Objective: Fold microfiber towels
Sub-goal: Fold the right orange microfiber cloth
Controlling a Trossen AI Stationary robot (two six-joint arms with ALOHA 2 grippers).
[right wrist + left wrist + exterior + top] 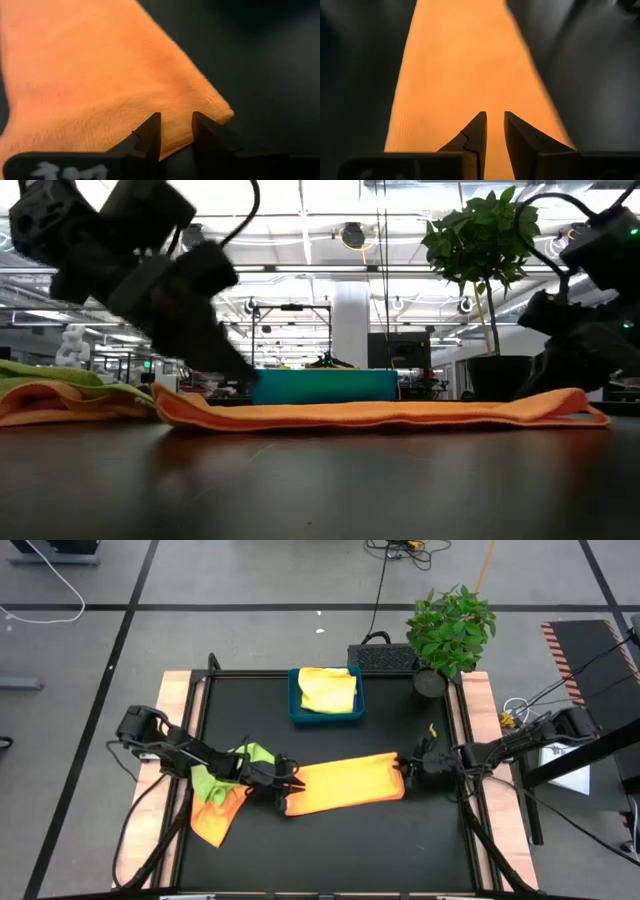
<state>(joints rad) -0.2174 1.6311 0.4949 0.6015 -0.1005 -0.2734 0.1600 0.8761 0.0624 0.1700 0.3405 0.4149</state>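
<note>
We are counting four towels on the black table (330, 840). One orange towel (345, 785), folded into a long strip, is lying flat across the middle. A lime green towel (215, 778) is sitting crumpled on a second orange towel (210, 822) at the left side, under the left arm. One yellow towel (327, 690) is resting in the single blue tray (295, 712) at the far edge.

Two grippers are working, one at each end of the strip. The left gripper (494, 131) is sitting over the strip's left end, fingers (475, 132) nearly together with only a narrow slit between them; we cannot tell whether cloth is pinched there. The right gripper (176, 131) is sitting at the strip's right end by a corner, fingers (150, 132) likewise close with a small gap, and again we cannot tell whether they are grasping the towel.

One potted plant (452, 630) is standing at the far right corner.
</note>
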